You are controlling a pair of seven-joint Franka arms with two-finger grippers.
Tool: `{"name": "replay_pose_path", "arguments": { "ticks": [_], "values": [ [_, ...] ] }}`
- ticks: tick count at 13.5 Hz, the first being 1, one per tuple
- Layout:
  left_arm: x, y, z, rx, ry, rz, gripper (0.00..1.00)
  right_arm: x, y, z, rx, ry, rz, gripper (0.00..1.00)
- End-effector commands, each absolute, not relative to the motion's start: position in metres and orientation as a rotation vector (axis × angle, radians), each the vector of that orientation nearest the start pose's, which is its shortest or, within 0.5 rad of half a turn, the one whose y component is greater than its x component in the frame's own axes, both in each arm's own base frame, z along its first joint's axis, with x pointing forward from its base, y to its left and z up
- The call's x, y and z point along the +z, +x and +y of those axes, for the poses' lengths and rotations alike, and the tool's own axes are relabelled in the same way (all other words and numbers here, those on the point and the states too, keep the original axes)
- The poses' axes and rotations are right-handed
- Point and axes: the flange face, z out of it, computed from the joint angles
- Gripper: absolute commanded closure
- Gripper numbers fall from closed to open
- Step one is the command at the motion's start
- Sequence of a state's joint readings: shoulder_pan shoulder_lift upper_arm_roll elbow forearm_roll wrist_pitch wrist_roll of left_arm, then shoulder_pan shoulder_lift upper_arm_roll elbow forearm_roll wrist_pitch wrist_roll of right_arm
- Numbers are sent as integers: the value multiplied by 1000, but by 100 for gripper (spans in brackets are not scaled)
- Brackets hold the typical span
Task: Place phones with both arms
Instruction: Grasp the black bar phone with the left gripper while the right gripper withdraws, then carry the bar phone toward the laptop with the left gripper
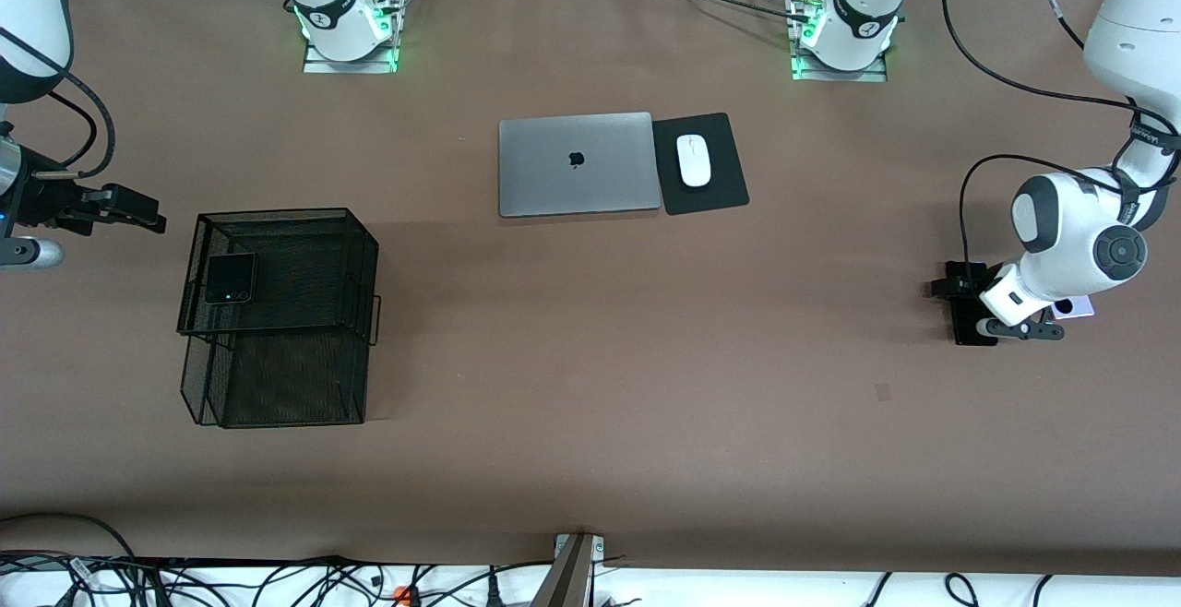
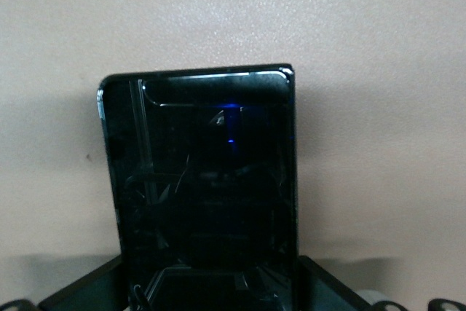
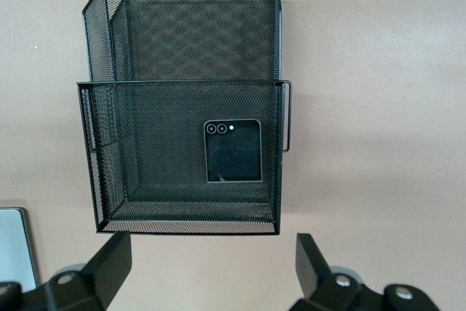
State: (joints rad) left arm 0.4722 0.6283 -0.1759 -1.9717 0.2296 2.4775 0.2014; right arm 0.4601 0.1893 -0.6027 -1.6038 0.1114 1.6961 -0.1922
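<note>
One phone binned, two to go: my left gripper settles low over the long black phone, fingers spread either side of it, nothing clamped yet.

I read that straddle as set-up for a pinch across the slab's narrow width. The lavender phone lies just beside it. My right gripper waits open above the mesh tray, where the folded black phone lies flat in the upper tier.

We see even, bright overhead light on the brown table, soft shadows beside the mesh basket, and the long black phone reflecting glare.
</note>
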Motion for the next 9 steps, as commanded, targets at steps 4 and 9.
{"name": "replay_pose_path", "arguments": {
  "ticks": [4,9],
  "values": [
    [141,571,174,166,-3141,126,66,530,599,-46,111,-3135,-47,0],
    [151,573,174,182,-3136,128,66,530,600,-46,111,-3137,-50,0]
  ]
}}
